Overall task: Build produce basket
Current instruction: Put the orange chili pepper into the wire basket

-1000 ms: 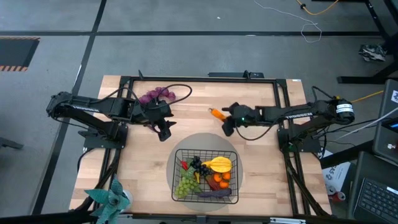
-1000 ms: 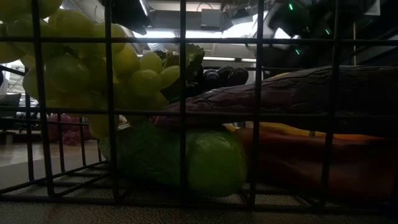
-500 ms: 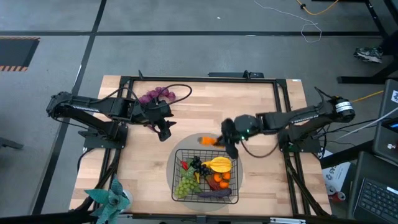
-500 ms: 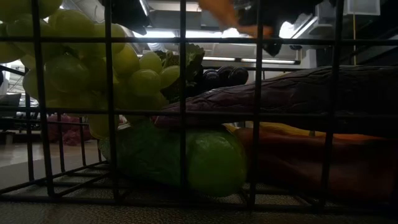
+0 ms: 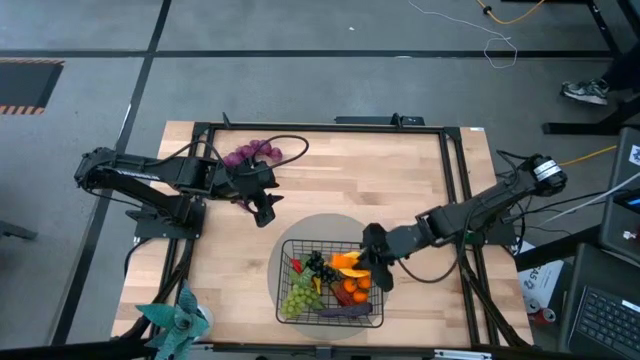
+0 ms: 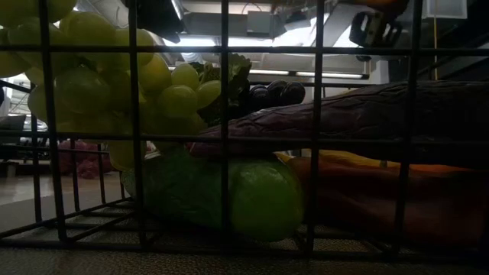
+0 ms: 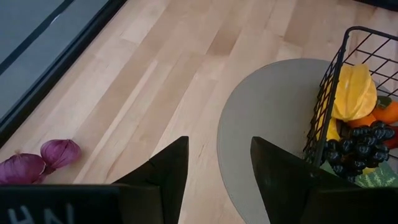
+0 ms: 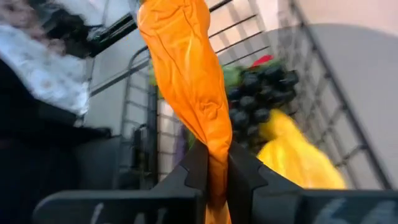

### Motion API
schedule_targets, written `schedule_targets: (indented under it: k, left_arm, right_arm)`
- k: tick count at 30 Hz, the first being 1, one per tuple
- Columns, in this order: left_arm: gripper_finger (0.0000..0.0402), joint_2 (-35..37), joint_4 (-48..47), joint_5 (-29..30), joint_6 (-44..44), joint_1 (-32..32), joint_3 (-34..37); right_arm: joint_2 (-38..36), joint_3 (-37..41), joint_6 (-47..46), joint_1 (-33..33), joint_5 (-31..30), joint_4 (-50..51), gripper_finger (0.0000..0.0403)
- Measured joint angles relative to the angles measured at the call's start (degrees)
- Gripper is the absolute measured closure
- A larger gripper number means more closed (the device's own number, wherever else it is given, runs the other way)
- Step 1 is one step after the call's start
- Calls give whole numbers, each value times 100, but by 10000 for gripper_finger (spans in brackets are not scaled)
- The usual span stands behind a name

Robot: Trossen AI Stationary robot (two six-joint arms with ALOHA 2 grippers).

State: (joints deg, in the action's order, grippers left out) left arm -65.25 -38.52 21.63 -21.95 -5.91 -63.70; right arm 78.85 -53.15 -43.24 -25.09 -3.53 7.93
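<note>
1. the right claw (image 5: 376, 262) has swung from mid-table to over the basket (image 5: 372, 318), pinching the orange pepper (image 8: 186, 81); only dropping it remains.
2. the pepper hangs over the basket's far right part, its long axis running straight out from the fingers.
3. the left claw (image 5: 262, 208) waits spread, well apart.

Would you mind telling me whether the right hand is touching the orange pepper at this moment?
Touching. The right wrist view shows the right hand shut on the orange pepper, both dark fingers pressed against its narrow end, above the basket.
</note>
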Motion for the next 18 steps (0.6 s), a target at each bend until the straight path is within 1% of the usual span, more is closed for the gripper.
schedule_targets:
  k: [3,5,12,15,18]
  left_arm:
    - [234,0,0,-2,2,0,0]
    - [234,0,2,-1,2,0,0]
    - [234,0,0,0,2,0,0]
    - [234,0,0,-2,3,0,0]
    - [234,0,0,-2,4,0,0]
  right_arm:
    - [36,-1,-9,-133,-436,-13,371]
    - [53,0,-3,-186,-572,30,361]
    - [74,0,-166,-184,-581,-16,324]
    - [75,0,-170,-185,-368,-80,300]
    - [72,0,-154,-185,-280,-91,275]
